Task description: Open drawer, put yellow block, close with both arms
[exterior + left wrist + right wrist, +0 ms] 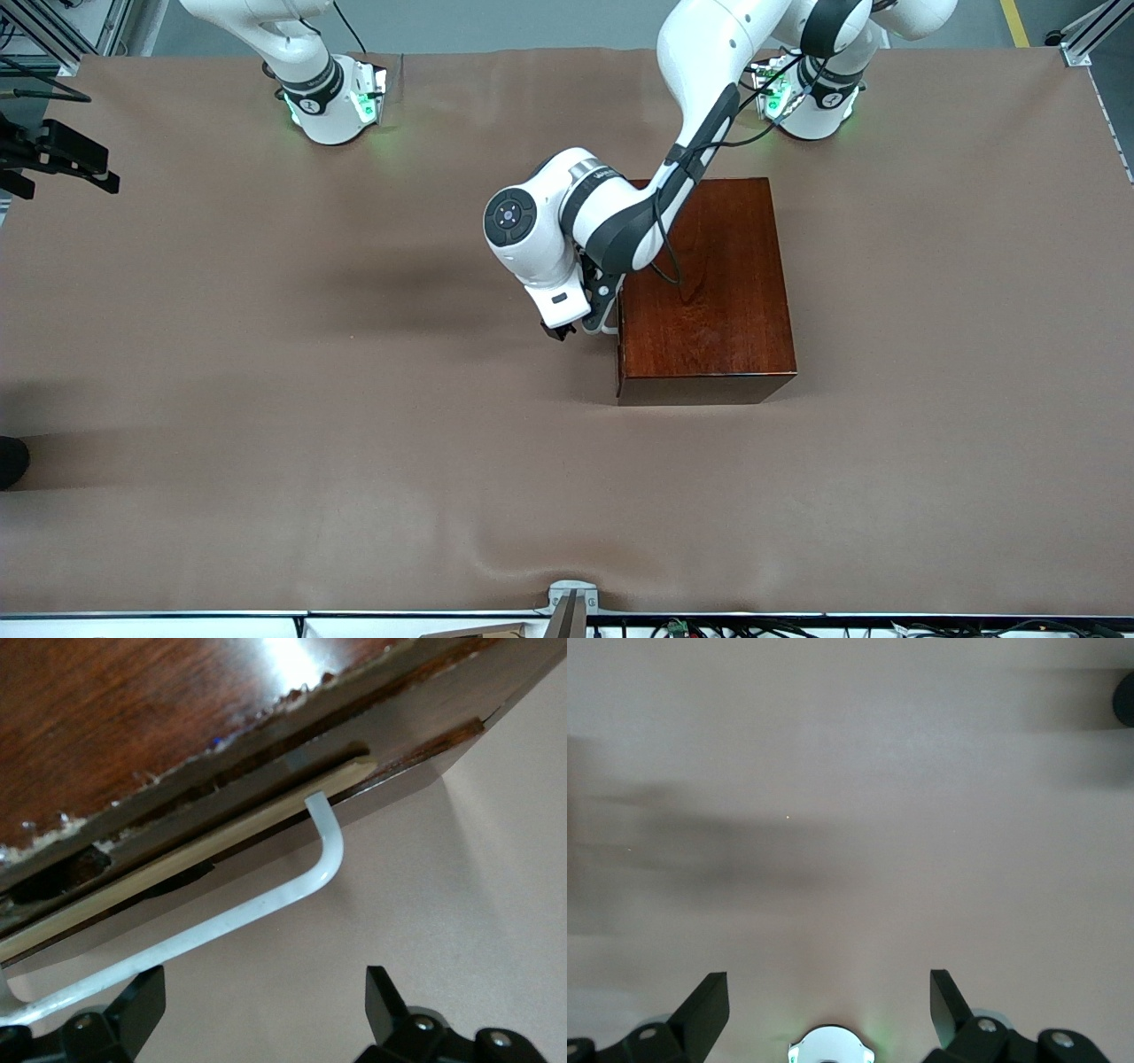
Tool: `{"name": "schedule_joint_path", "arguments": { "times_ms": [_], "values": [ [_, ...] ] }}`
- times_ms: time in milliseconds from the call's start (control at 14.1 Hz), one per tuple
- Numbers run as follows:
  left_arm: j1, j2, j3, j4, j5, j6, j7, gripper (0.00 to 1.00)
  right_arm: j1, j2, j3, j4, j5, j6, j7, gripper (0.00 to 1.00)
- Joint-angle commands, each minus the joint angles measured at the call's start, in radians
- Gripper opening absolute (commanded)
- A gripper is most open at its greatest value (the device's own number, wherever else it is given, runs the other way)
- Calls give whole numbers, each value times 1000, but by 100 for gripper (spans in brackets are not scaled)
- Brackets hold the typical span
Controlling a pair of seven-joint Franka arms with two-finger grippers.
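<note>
The dark mahogany box (709, 283) stands mid-table. Its drawer (266, 828) faces the right arm's end of the table, and a thin pale wooden edge shows along the top of the drawer front. The white U-shaped handle (266, 904) sticks out from that front. My left gripper (580, 323) is in front of the drawer; in the left wrist view the left gripper (263, 997) is open, one finger (137, 1005) just beside the handle bar, nothing between the jaws. My right gripper (829, 992) hangs open over bare table above its base. The yellow block is out of view.
Brown cloth (354, 443) covers the whole table. The right arm's base (332, 106) and the left arm's base (811, 102) stand along the edge farthest from the front camera. A dark object (11, 461) sits at the right arm's end.
</note>
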Motion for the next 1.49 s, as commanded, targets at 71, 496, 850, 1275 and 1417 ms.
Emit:
{"name": "schedule_joint_path", "arguments": {
  "times_ms": [71, 496, 850, 1275, 1417],
  "values": [
    [2, -52, -6, 2, 14, -37, 8, 100, 3, -10, -1, -2, -14, 0, -12, 100],
    [138, -386, -3, -31, -3, -43, 306, 100, 8, -10, 1, -2, -4, -1, -5, 100],
    [349, -503, -3, -48, -21, -148, 834, 100, 3, -10, 3, -2, -4, -1, -5, 100],
    [575, -679, -3, -219, -61, -276, 1387, 100, 5, -10, 3, -2, -6, -3, -2, 100],
    [638, -789, -22, -368, -57, -244, 1478, 100, 8, -10, 3, -2, -6, -1, -2, 100]
  ]
}}
